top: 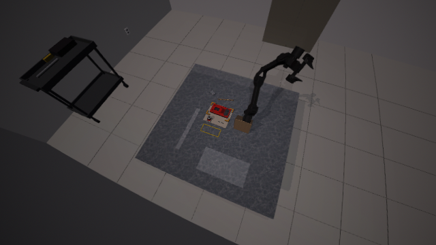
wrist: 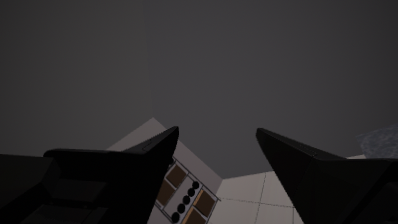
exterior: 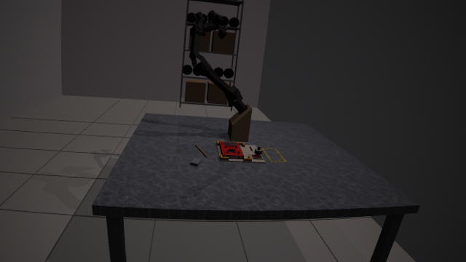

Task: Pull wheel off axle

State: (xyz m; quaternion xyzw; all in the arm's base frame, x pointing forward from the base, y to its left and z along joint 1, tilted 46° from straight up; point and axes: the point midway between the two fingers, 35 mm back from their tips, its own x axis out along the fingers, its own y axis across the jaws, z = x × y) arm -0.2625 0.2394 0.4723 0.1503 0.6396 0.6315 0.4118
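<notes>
Fingers: spread wide, nothing between them.
Gripper (wrist: 216,137): raised high in the air, far from the table (exterior: 175,189), at about 1 o'clock of the arm base (top: 243,124) in the top view.
Wheel (exterior: 258,151): on the upright axle, on the pale board (exterior: 251,150).
Marked area (exterior: 274,155): yellow outline just at 3 o'clock of the wheel in the exterior view.
Red part (exterior: 231,148): at 9 o'clock of the wheel.
</notes>
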